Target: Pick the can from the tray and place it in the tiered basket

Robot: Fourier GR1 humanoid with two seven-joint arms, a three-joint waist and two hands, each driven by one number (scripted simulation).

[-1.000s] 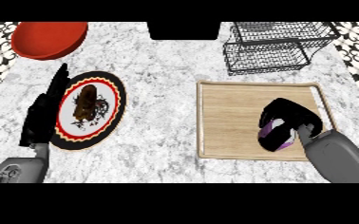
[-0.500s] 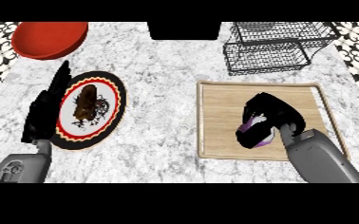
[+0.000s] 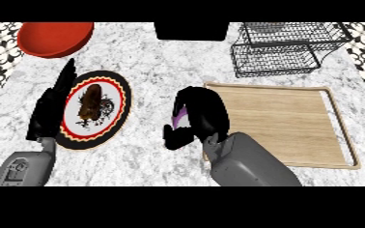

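Gripping the can [image 3: 179,117] in my right hand [image 3: 203,113], fingers curled round it so that only a purple and white sliver shows, I hold it off the tray's [image 3: 285,121] left edge, over the marble counter [image 3: 149,67]. No brand, label or writing can be read on the can or anywhere else in view.

Half a second ago that hand sat over the middle of the wooden tray; a second ago it was nearer the tray's right side. It has since travelled left, clear across the boards, and the tray now lies bare.

The tiered basket [image 3: 281,48], black wire, stands at the counter's far right, behind the tray and well apart from the can.

My left hand [image 3: 51,104] rests open at the left edge, fingers straight and pointing away from me, just beside the patterned plate [image 3: 118,106] with its dark brown food [image 3: 91,102]; it has kept its place through all three moments. A red bowl [image 3: 53,37] sits at the far left corner, and a black box [image 3: 192,30] at the back centre.
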